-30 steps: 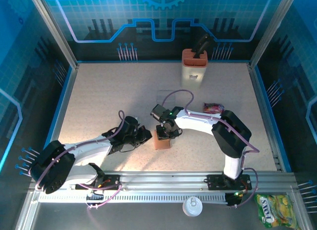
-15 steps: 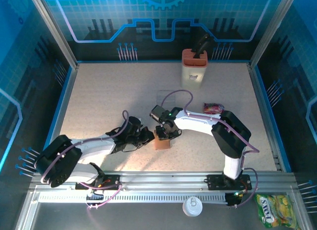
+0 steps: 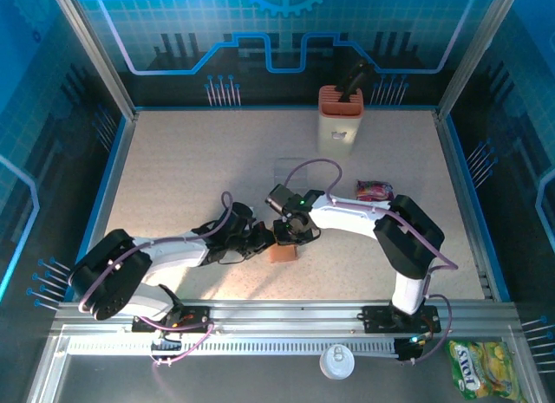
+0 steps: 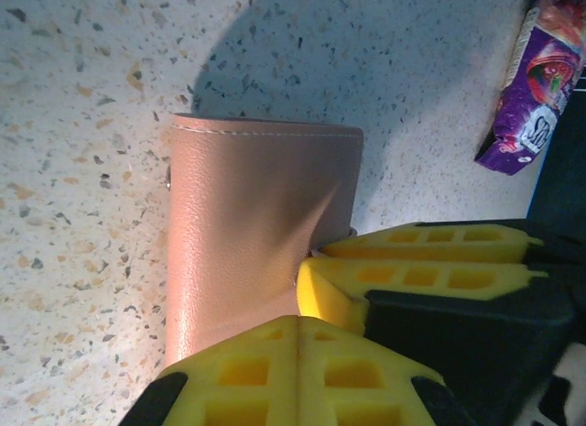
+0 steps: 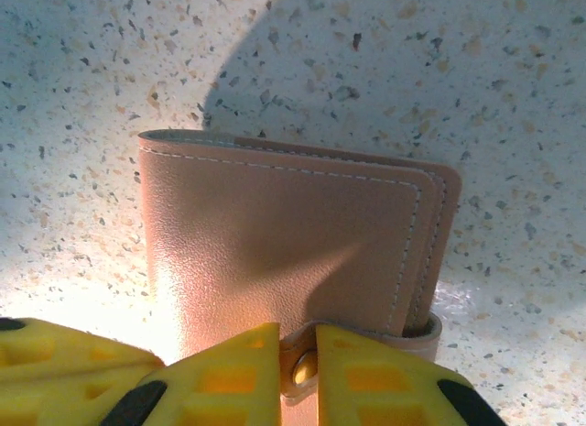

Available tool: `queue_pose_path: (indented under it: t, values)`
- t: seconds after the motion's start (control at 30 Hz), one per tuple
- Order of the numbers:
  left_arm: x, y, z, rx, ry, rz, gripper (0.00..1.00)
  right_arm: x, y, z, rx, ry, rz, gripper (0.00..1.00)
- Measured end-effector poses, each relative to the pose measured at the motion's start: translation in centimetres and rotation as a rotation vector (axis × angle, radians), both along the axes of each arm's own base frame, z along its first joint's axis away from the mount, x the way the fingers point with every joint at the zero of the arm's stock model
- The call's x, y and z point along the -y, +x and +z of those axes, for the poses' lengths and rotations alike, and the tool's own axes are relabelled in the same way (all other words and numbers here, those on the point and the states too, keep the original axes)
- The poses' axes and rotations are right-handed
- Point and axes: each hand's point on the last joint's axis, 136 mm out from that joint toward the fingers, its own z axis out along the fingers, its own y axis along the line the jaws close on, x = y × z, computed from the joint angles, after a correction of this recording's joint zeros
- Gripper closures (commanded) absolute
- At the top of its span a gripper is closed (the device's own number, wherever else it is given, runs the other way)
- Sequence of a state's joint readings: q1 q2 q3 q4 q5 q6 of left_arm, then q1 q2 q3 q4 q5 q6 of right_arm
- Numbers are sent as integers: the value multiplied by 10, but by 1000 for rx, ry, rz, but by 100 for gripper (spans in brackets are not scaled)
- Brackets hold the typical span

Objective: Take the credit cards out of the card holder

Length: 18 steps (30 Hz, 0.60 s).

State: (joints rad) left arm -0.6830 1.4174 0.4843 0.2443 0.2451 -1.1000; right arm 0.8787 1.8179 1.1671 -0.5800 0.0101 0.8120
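The card holder (image 3: 281, 252) is a brown leather-like wallet lying folded shut on the table's middle. In the left wrist view my left gripper (image 4: 298, 330) is shut, its yellow tips resting against the card holder's (image 4: 256, 224) near cover. In the right wrist view my right gripper (image 5: 298, 362) pinches the snap strap that wraps the card holder's (image 5: 284, 234) edge, with the metal stud between the pads. From above, the left gripper (image 3: 260, 241) and right gripper (image 3: 290, 234) meet over the holder. The credit cards are hidden inside it.
A purple snack packet (image 3: 374, 190) lies just behind the right arm, also seen as the packet (image 4: 536, 87). A tall orange-and-cream box (image 3: 339, 117) stands at the back. A yellow bag (image 3: 477, 368) and white lid (image 3: 336, 361) sit beyond the front rail.
My left arm has slid right until its gripper touches the holder. The right gripper's jaws have narrowed onto the strap.
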Motion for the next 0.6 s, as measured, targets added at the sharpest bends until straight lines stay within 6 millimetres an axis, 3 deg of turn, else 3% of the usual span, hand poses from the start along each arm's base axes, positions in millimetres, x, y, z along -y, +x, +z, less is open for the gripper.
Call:
queue_pose_path:
  t: [0.37,0.6]
  values:
    - [-7,-7,-15,-57,53,4,100,3,-2,3,1,29,-4,79]
    - [-8,-7,-16,-57,59,8,100,16,-5,9,10,-14,0,77]
